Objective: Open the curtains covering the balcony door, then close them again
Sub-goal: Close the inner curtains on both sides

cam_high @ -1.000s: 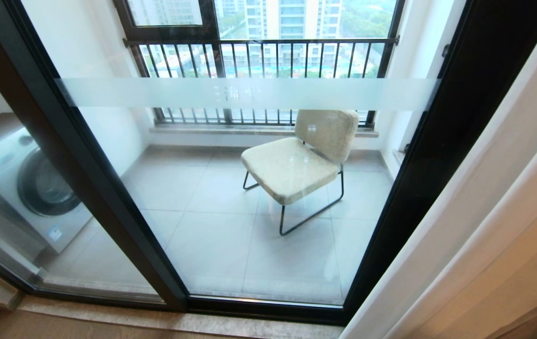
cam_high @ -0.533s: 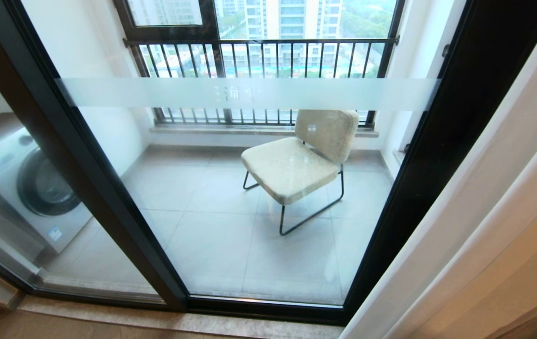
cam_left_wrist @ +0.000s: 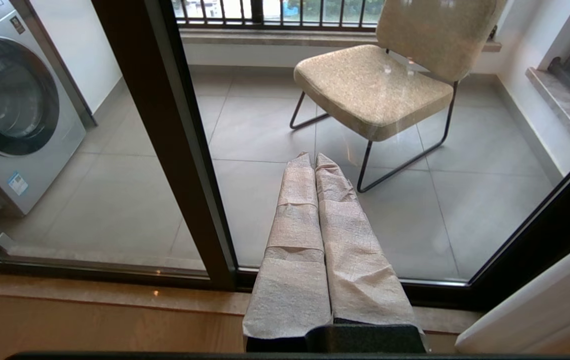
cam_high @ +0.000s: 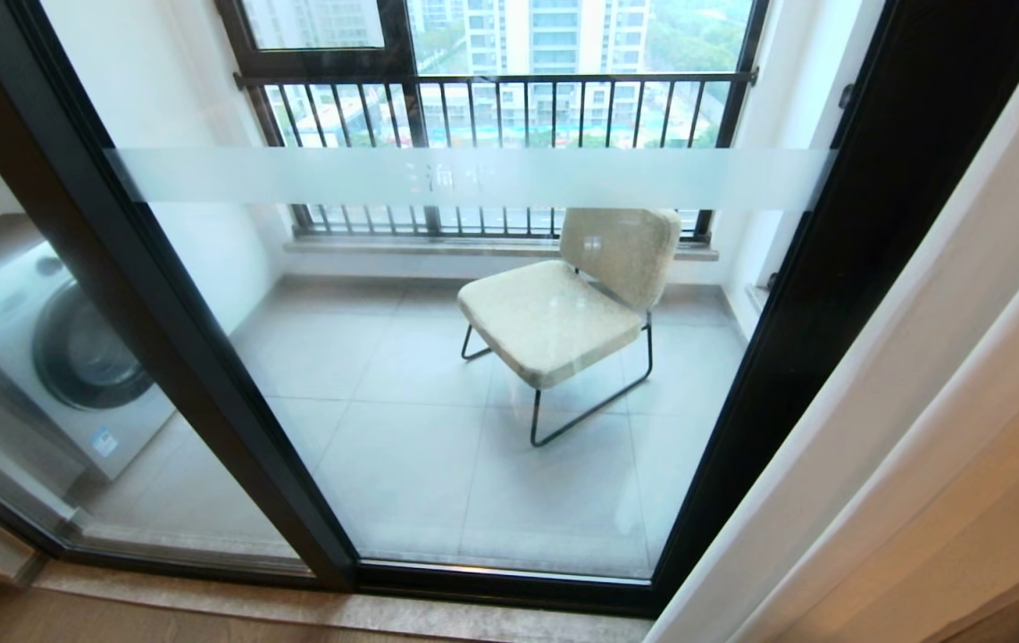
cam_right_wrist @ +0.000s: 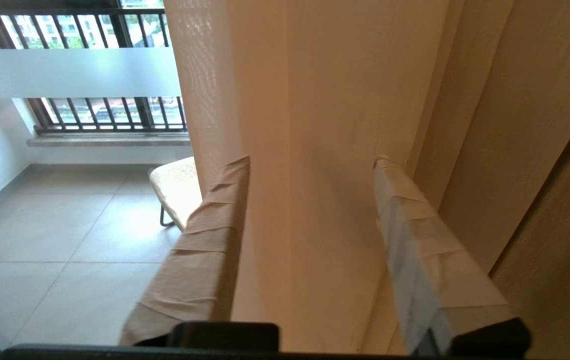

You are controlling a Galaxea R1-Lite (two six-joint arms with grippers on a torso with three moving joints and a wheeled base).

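The right tool [cam_right_wrist: 309,162] is standing with its wrapped fingers [cam_right_wrist: 200,260] spread apart, facing a fold of the curtains [cam_right_wrist: 334,125] and grasping nothing yet; one finger is lying at the edge of the fabric towards the glass, the other against the pleats farther in. Whether the pads are actually touching the cloth I cannot tell. The left tool [cam_left_wrist: 314,156] is hanging low in front of the balcony door [cam_high: 205,357], its two fingers pressed together, clenched on nothing and taking no part.

The curtains are gathered at the right side of the door, the pale sheer layer nearest the dark frame and the thicker beige cloth behind it, so the glass is uncovered and the chair [cam_high: 567,304] and washing machine [cam_high: 54,357] on the balcony are showing through. To my eye the opening half is done and the closing pull is being set up.

To do it well, the right tool should be taking a full fold of the leading edge deep between the fingers before squeezing, ideally catching both layers. Then the pull wants to be running level along the glass towards the left, steady rather than jerked, so the cloth is not slipping out.
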